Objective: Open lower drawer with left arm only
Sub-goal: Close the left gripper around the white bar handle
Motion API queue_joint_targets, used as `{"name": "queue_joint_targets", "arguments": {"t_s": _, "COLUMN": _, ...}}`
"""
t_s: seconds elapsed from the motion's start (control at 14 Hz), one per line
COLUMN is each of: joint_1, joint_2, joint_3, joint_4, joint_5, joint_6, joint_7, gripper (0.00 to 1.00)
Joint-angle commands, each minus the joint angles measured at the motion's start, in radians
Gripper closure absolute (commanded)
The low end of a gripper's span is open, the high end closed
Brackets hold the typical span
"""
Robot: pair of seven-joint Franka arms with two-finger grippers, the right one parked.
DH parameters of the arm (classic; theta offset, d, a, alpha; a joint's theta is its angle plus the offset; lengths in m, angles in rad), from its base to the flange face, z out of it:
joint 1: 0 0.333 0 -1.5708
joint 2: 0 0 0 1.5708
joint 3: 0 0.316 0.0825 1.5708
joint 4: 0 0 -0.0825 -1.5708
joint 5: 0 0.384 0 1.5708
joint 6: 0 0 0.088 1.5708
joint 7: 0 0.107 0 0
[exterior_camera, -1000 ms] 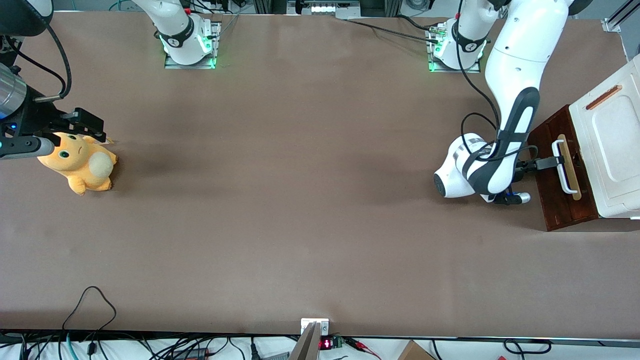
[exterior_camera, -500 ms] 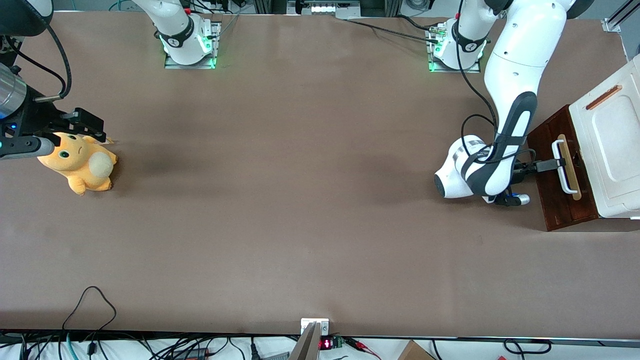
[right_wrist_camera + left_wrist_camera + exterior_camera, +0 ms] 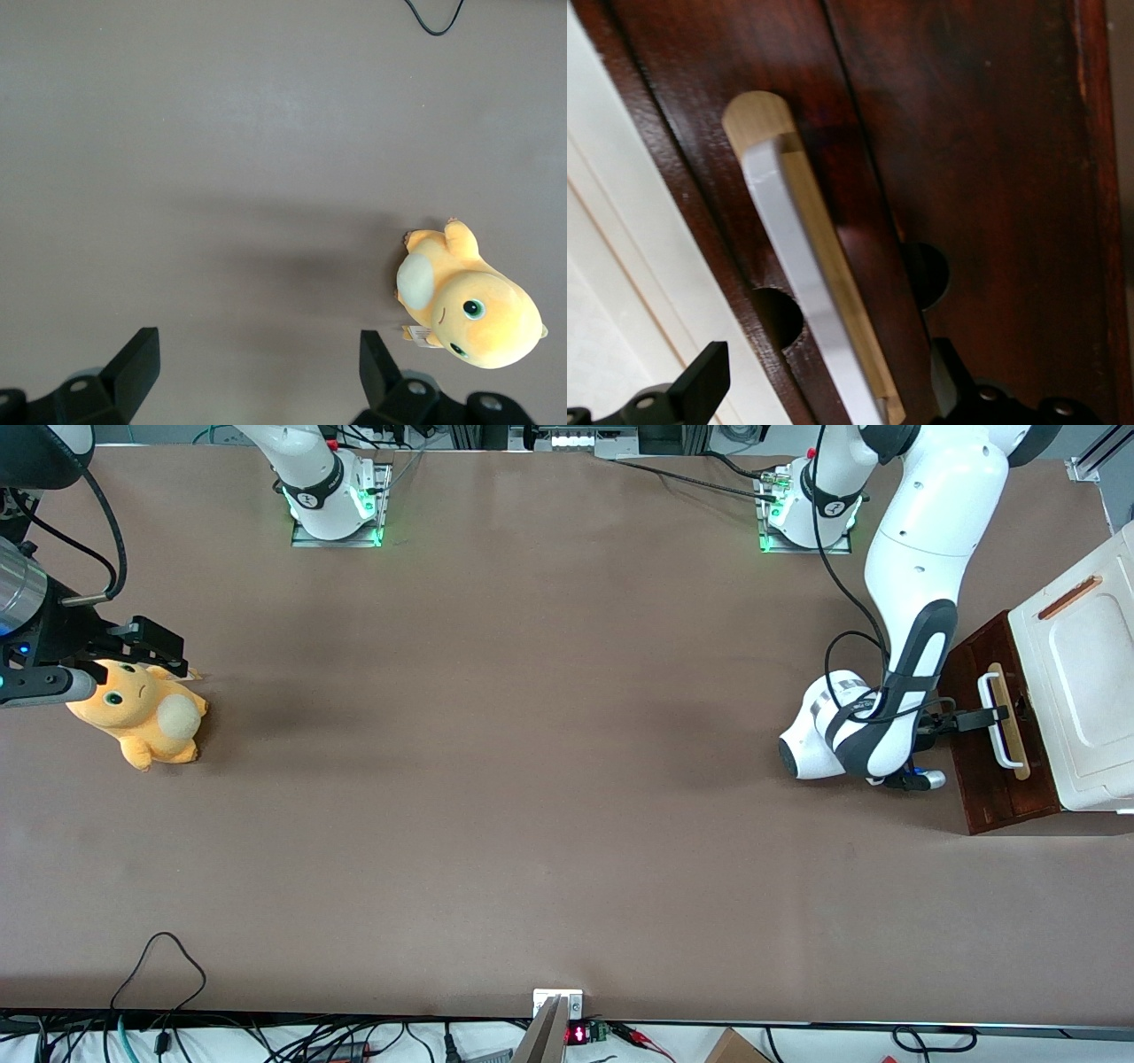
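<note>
The lower drawer (image 3: 992, 735) is still shut in the white cabinet body (image 3: 1076, 691) at the working arm's end of the table, and the job reads as only begun: the dark wood front sits flush with the cabinet and no light interior shows. The left arm (image 3: 912, 602) reaches down so that its gripper (image 3: 988, 716) sits at the white bar handle (image 3: 806, 283). In the wrist view the black fingers (image 3: 700, 385) are spread wide, one on each side of the bar and its pale wood strip (image 3: 833, 266), touching neither, so nothing is grasped. Closing on the handle and the pull appear to remain.
</note>
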Motion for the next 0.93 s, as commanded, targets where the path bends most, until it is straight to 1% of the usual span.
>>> {"name": "queue_joint_targets", "arguments": {"t_s": 0.0, "joint_1": 0.019, "joint_2": 0.02, "joint_3": -0.005, "joint_4": 0.008, "joint_5": 0.031, "joint_6": -0.005, "joint_7": 0.005, "gripper": 0.0}}
{"name": "queue_joint_targets", "arguments": {"t_s": 0.64, "joint_1": 0.031, "joint_2": 0.014, "joint_3": -0.003, "joint_4": 0.012, "joint_5": 0.037, "joint_6": -0.005, "joint_7": 0.008, "gripper": 0.06}}
{"name": "queue_joint_targets", "arguments": {"t_s": 0.86, "joint_1": 0.037, "joint_2": 0.012, "joint_3": -0.003, "joint_4": 0.012, "joint_5": 0.046, "joint_6": -0.007, "joint_7": 0.008, "gripper": 0.07}}
